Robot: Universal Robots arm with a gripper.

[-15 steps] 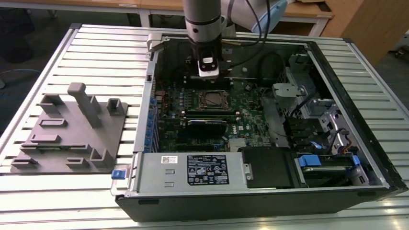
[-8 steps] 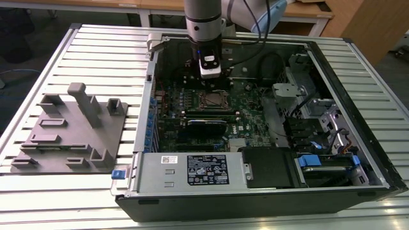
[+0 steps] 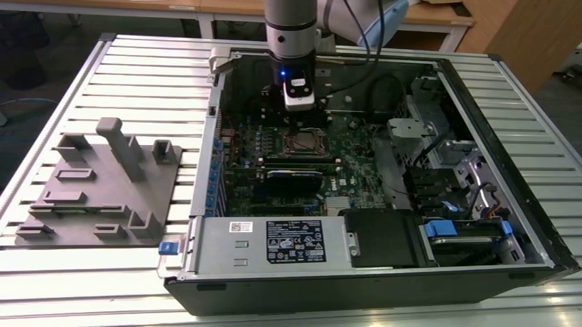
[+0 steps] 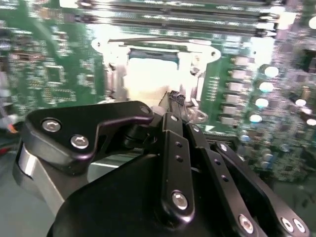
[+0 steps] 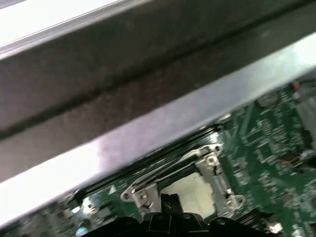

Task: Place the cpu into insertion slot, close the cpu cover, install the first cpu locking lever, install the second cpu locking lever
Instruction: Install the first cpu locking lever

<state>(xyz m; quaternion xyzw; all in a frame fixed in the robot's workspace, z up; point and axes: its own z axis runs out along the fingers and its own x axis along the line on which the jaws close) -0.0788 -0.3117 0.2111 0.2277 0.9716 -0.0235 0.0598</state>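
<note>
The black pincer (image 4: 175, 101) hangs pressed together at the edge of the square dark-framed insertion slot (image 3: 304, 142), where the pale silver-grey cpu (image 4: 148, 79) lies under the thin silvery cpu cover (image 5: 195, 158) — a sideways slip could scrape the green motherboard (image 3: 359, 146).

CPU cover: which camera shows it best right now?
The second wrist view: the cpu cover lies flat as a silvery frame around the pale chip, just beyond the end effector. The first wrist view shows the frame at a slant under a case rail. In the exterior view it is small, below the arm.
</note>
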